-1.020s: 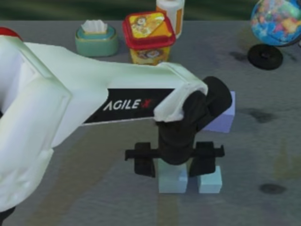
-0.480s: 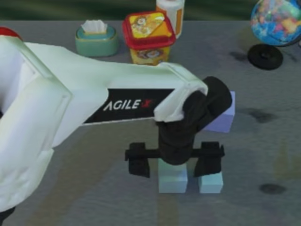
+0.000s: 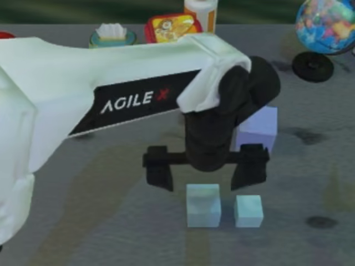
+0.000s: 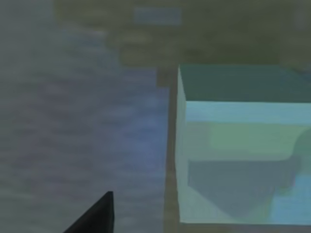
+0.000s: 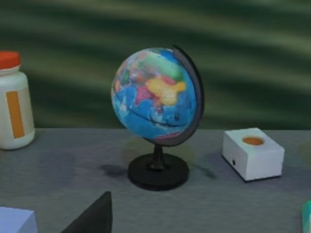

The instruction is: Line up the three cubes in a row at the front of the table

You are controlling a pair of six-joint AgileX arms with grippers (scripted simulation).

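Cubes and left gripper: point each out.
medium light blue cube [image 3: 203, 205], top view, top face.
small pale teal cube [image 3: 248, 210], top view, top face.
large lavender-blue cube [image 3: 259, 126], top view, visible top face.
left gripper [image 3: 204, 170], top view, midway between its spread fingers.

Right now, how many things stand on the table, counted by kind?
Cubes: 3 (lavender-blue cube, light blue cube, pale teal cube)
Globe: 1
Bottle: 1
Tissue box: 1
Red-lidded tub: 1
White box: 1
Total: 8
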